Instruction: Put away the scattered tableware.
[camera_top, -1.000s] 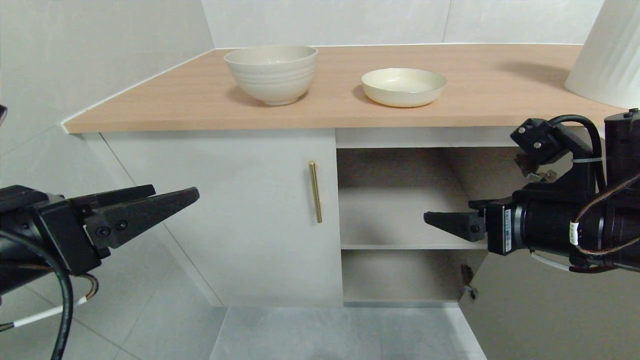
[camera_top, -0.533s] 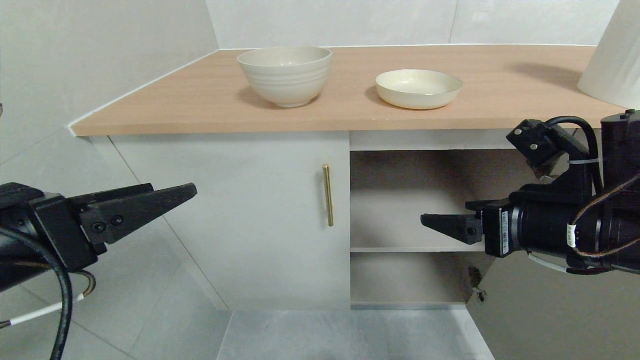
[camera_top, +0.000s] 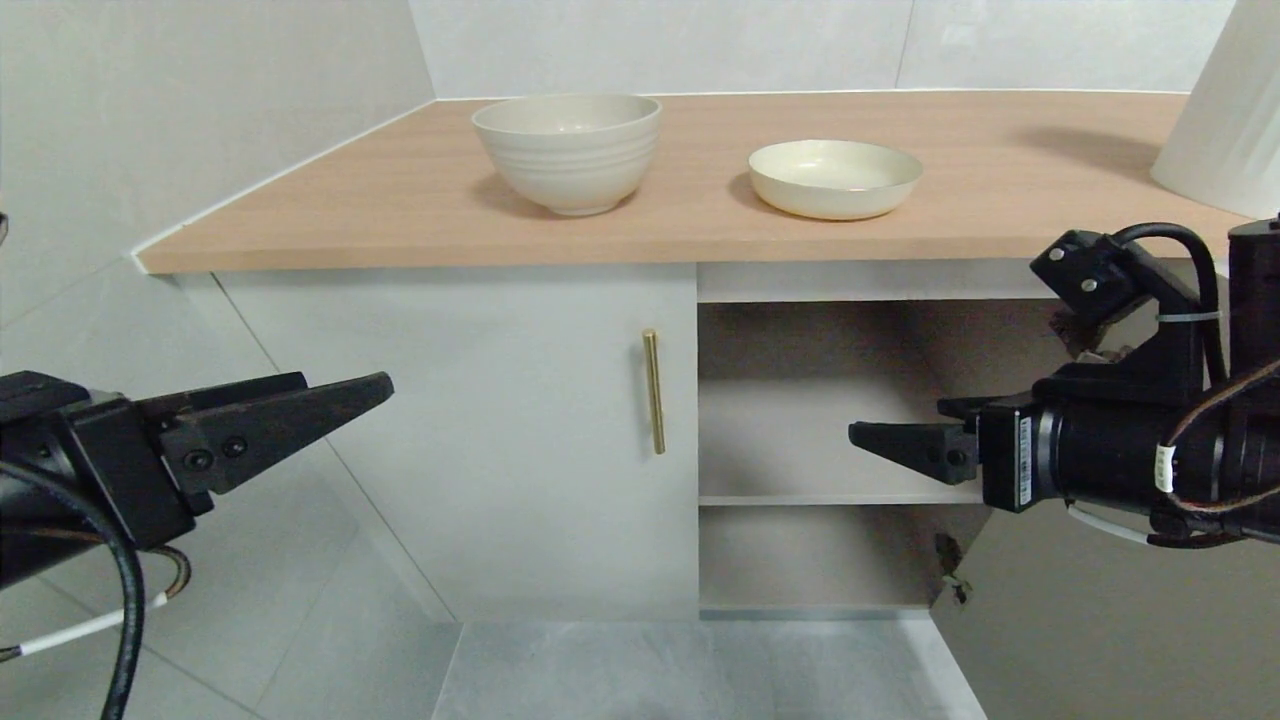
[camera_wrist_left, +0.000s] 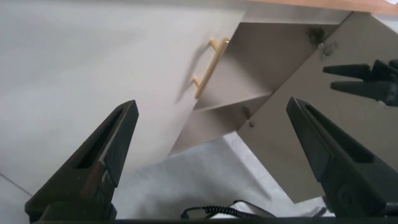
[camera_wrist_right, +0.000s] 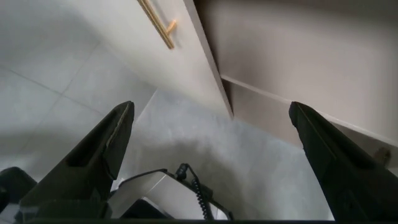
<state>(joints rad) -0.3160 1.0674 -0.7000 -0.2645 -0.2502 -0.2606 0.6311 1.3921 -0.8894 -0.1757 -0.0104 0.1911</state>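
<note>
A deep ribbed cream bowl and a shallow cream bowl stand apart on the wooden counter. Below the counter, my left gripper hangs open in front of the shut cabinet door, well to its left and holding nothing. In the left wrist view the left gripper has its fingers spread wide. My right gripper is open and holding nothing, level with the open cabinet compartment. The right gripper has floor and the cabinet's lower edge between its fingers.
The shut door carries a brass handle. The open compartment has a shelf across its middle, and its door is swung out at the right. A large white ribbed object stands on the counter's right end. Walls close off the left.
The whole picture has shifted a little to the right, so the camera has moved. Both grippers stay open at about the same places, and the bowls have not moved.
</note>
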